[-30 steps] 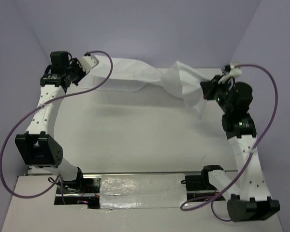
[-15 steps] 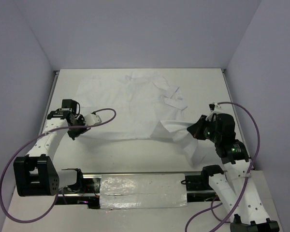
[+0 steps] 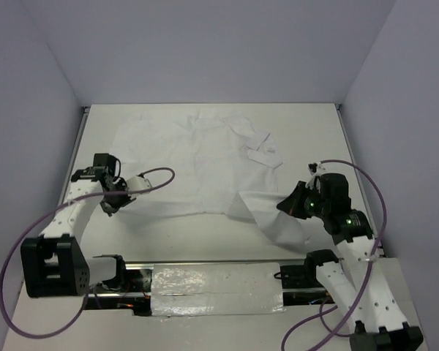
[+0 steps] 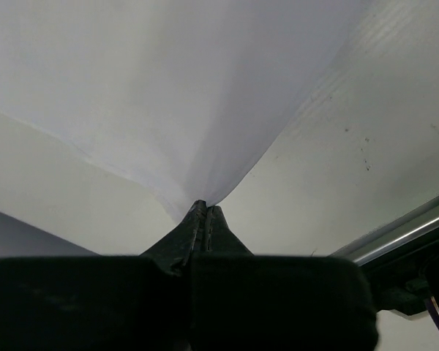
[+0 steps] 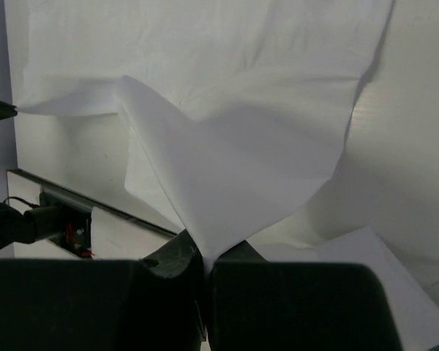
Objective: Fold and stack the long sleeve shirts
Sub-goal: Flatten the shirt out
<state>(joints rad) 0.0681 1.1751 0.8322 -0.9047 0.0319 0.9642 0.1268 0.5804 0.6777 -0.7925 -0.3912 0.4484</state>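
At the bottom of the overhead frame a shiny metal strip (image 3: 212,281) lies between the two arm bases. Just above it, lower left, the left gripper (image 3: 126,186) has its tips pressed together on the near left corner of the shirt (image 3: 197,153). In its wrist view the cloth fans up out of the closed tips in a taut cone. Lower right, the right gripper (image 3: 288,202) is likewise pinching the near right part of the cloth, and a loose flap is doubled over beside it, reaching toward the strip. Beyond both grippers the shirt lies wrinkled across the middle and upper part of the table (image 3: 314,131), its far edge close to the back wall.

The likeliest trouble, as I judge it, is on the right. The doubled flap means any fold made from this grip may come out skewed or bunched. Both holds are thin pinches at the very edge, so pulling the arms apart too hard could slip the cloth free. The left arm's purple cable (image 3: 155,175) loops just over the fabric and could drag it.
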